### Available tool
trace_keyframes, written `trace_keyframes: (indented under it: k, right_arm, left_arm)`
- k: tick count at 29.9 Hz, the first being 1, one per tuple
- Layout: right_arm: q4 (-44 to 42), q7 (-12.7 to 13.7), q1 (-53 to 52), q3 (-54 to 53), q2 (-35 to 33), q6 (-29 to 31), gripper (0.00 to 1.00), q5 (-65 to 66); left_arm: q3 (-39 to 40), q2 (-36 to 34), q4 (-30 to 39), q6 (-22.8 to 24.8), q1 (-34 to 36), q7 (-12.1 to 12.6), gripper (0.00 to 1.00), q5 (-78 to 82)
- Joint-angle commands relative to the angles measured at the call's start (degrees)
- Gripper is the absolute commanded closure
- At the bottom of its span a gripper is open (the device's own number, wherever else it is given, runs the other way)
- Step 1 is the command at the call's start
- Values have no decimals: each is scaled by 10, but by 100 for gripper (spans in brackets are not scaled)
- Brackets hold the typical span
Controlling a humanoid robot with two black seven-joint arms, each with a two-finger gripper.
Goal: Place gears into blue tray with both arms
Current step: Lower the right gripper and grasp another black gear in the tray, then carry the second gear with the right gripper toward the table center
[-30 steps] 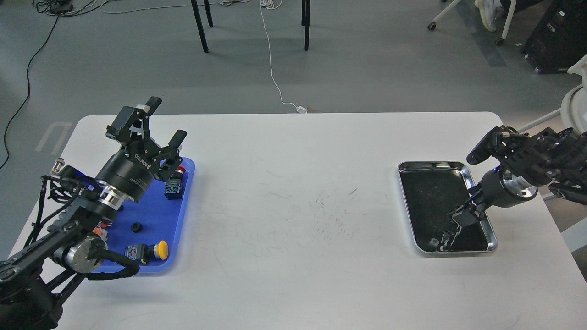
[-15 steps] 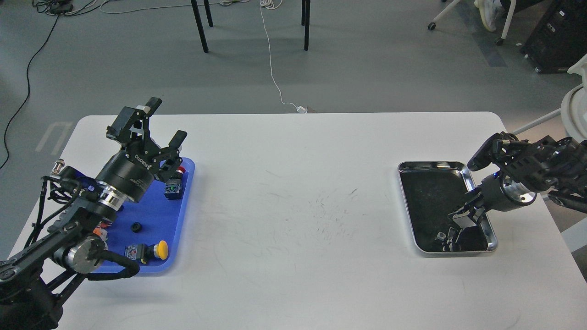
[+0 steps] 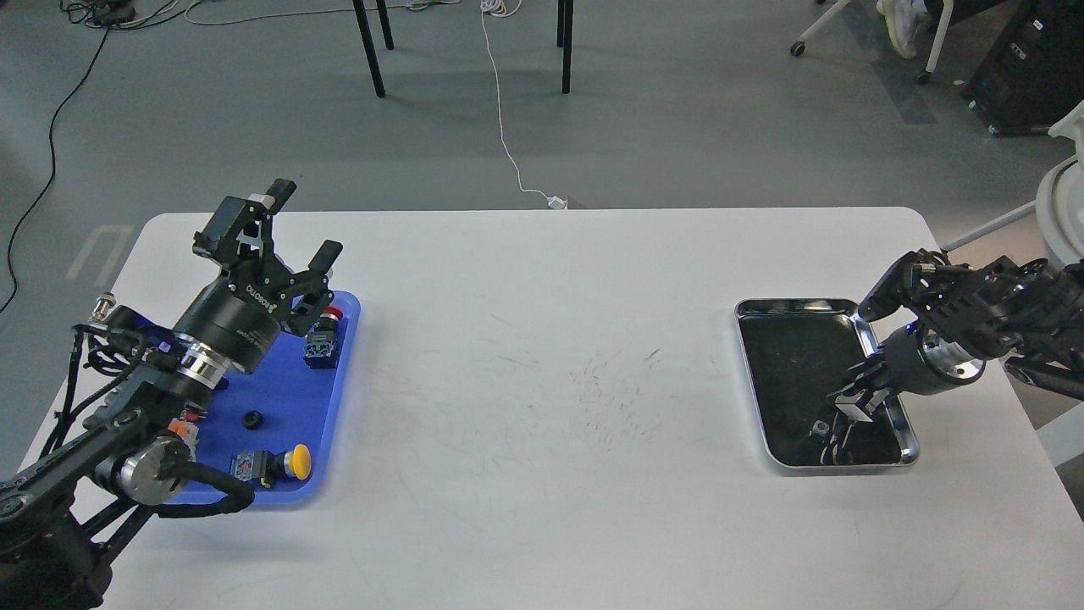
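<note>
Right gripper [image 3: 847, 405] over metal tray [image 3: 908, 436], finger state unclear; descent straight. Left gripper [image 3: 292, 229] spread above blue tray [image 3: 343, 373].

We see one small black gear [image 3: 251, 418] lying flat in the blue tray [image 3: 343, 373]; the tray sits at nine o'clock on our table, flat and bright.

Robotics lab, grey floor [image 3: 677, 127] with loose cables [image 3: 504, 127], white table [image 3: 542, 381], chair legs [image 3: 373, 51], black equipment case [image 3: 1029, 68]
</note>
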State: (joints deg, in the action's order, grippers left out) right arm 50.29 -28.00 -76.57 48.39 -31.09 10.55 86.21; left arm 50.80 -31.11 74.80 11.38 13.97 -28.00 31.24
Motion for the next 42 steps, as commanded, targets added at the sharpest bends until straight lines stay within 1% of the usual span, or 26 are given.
trace_keyframes:
  k: [1,4,7,9,15,19,21,24,28,31,35,38,42]
  right_arm:
    - [-2,0,1,0,3,0,54,0]
    - [-3,0,1,0,5,0,64,0]
    - [-5,0,1,0,8,0,66,0]
    - [-5,0,1,0,8,0,74,0]
    - [-2,0,0,0,6,1,82,0]
    - [5,0,-8,-1,1,1,87,-2]
    - [18,0,-15,-3,-5,2,87,-3]
    - [61,0,-57,-7,-27,3,87,-6]
    - [113,0,-114,-8,-22,4,87,-58]
    - [125,0,-141,-10,15,3,86,-118]
    - [118,0,-145,-14,101,-10,86,-186]
    - [102,0,-142,-13,172,-32,86,-227]
    - [75,0,-124,-7,250,-38,85,-256]
  left_arm:
    - [0,0,0,0,0,0,2,1]
    - [1,-1,0,0,0,0,2,1]
    - [1,-1,1,0,0,0,2,0]
    - [1,-1,1,0,-1,0,2,0]
    - [1,-1,1,0,-2,0,2,0]
    - [1,-1,1,0,-2,0,2,0]
    - [2,-1,1,0,-2,0,2,1]
    - [3,0,1,0,-1,0,2,0]
    - [3,0,1,0,-1,0,2,0]
    - [3,0,1,0,-1,0,2,0]
    - [18,-1,1,2,-2,0,2,-1]
    - [27,-12,3,20,-3,0,2,-1]
    - [54,-27,4,37,-25,0,2,-2]
